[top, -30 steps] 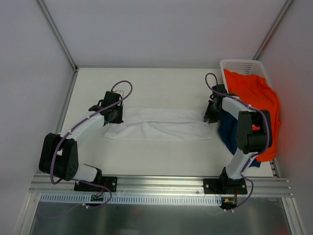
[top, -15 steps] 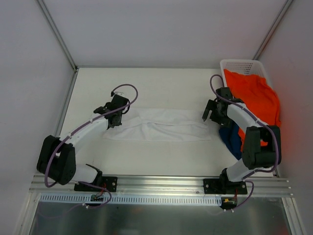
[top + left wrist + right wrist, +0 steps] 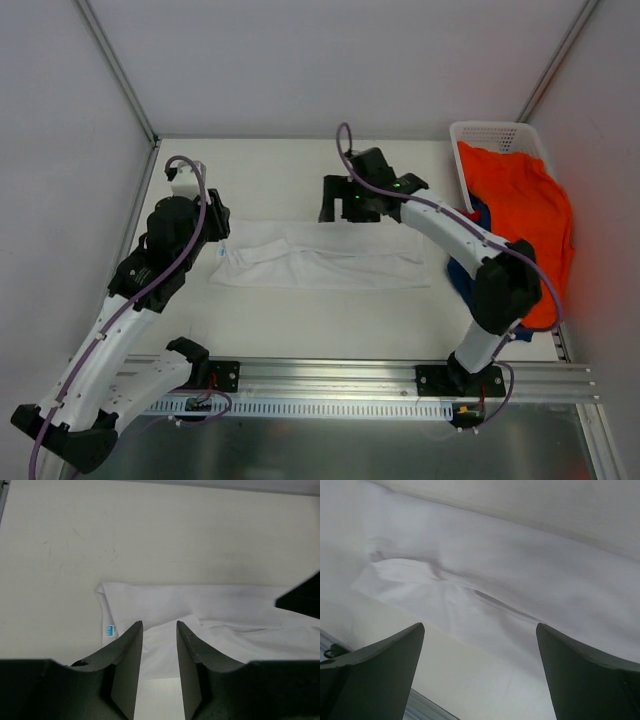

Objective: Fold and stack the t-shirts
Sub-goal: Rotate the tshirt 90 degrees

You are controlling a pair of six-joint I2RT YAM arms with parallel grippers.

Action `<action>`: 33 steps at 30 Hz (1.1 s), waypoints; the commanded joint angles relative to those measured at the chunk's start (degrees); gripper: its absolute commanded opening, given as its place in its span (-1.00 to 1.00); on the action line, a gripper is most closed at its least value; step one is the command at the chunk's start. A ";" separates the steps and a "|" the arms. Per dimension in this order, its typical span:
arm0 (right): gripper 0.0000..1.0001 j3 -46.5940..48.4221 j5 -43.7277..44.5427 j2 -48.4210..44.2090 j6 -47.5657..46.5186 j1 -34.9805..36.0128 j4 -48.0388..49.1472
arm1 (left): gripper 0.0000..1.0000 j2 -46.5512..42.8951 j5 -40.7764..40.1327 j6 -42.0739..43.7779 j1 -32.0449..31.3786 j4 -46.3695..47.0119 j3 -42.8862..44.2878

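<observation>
The white t-shirt point(image 3: 320, 262) lies flat on the table as a long folded strip, with a small blue label point(image 3: 111, 629) near its left end. My left gripper point(image 3: 208, 228) hovers above that left end. In the left wrist view its fingers point(image 3: 134, 635) stand a little apart, with only cloth point(image 3: 210, 615) far beneath. My right gripper point(image 3: 338, 210) hangs over the strip's far edge near the middle, wide open above the white cloth point(image 3: 520, 575), holding nothing. The orange t-shirt point(image 3: 525, 205) spills out of the basket, and a navy blue t-shirt point(image 3: 466, 275) lies beside it.
A white lattice basket point(image 3: 490, 131) stands in the back right corner. White walls with metal posts close in the table point(image 3: 300, 170) on three sides. An aluminium rail point(image 3: 330, 375) carrying both arm bases runs along the near edge.
Both grippers have left the ends of the white t-shirt. The left one rose and drew back to the left, its jaws parting. The right one opened wide and swung left to the strip's middle.
</observation>
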 commanded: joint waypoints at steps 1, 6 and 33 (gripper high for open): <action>0.99 11.40 -9.01 11.16 -0.74 4.82 1.13 | -0.35 -5.17 8.57 -0.81 -0.39 -1.50 -4.79; 0.97 22.31 -13.23 25.49 1.37 7.46 0.95 | -0.35 -12.91 8.32 1.39 -0.39 -2.20 -10.15; 0.92 39.37 -14.03 40.10 7.43 14.76 4.20 | -0.34 -16.26 12.37 1.48 -0.39 -3.35 -14.20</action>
